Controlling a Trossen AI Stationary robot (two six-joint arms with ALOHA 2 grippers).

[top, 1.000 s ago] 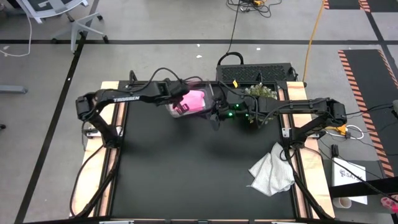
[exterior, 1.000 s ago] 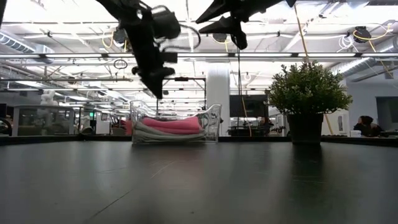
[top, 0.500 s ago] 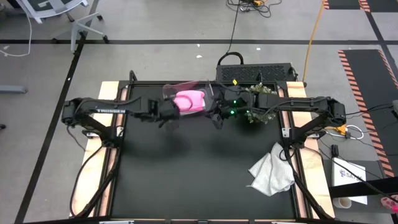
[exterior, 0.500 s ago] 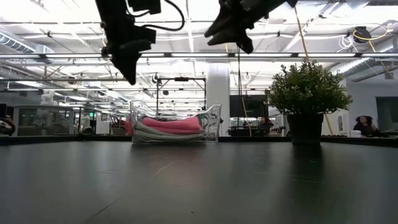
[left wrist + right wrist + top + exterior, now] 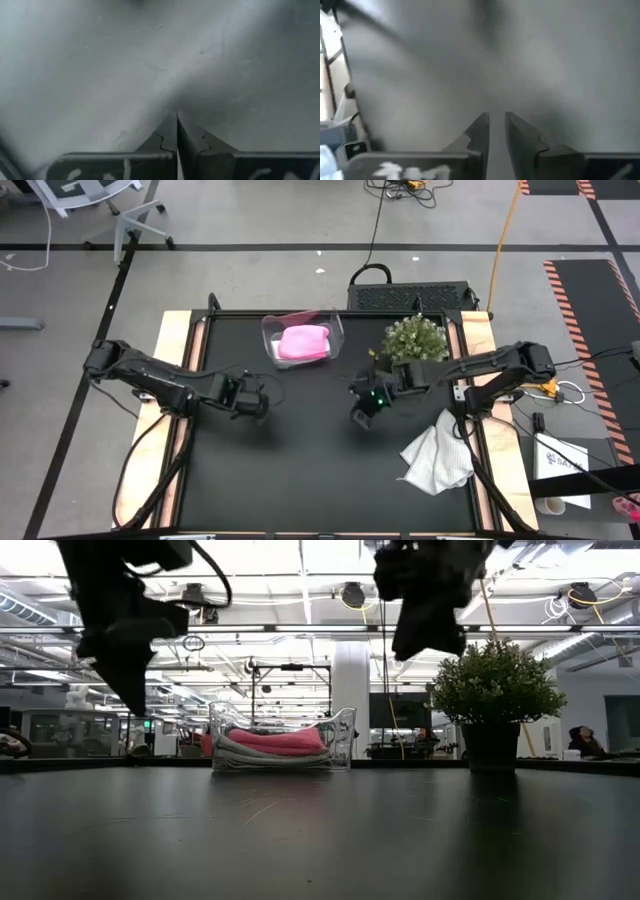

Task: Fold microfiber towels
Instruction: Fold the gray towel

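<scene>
Hovering over table point(image 5: 300, 470): left pincer point(image 5: 177, 131) closed, right pincer point(image 5: 497, 131) slightly apart, both empty.

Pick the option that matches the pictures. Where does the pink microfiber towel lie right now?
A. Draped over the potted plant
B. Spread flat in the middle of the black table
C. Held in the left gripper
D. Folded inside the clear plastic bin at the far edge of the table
D: the pink towel rests folded in the clear bin, on top of a pale towel in the low view.
</scene>
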